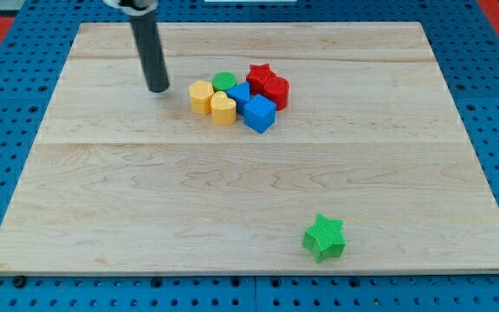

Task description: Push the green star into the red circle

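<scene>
At the view's left, my tip [157, 89] is seen resting on the wooden counter [102, 191], near the top edge and just to the left of a huddle of blocks. No jaws are carried by this arm, so nothing can be said to be apart, together or clamped; only the bare rod is there.

The huddle is made up, from left to right, of two yellow blocks [211, 102], a green circle [225, 81], two blue blocks [251, 106], a red star [259, 74] and the red circle [276, 90], which is pressed against the red star and sits at the cluster's right side.

Well apart from all this, near the view's bottom edge and right of centre, the green star [324, 237] is found alone, untouched.

The push has not yet been begun. It is judged best that my tip be led round the cluster's lower left across open wood, not through the blocks, and be set just below the star and a little to its right. From there the star can be driven up and slightly leftward. The line is best kept right of the nearer blue block, which could otherwise be struck first. Because a star's points tend to make it turn aside, short strokes with re-centring are advised.
</scene>
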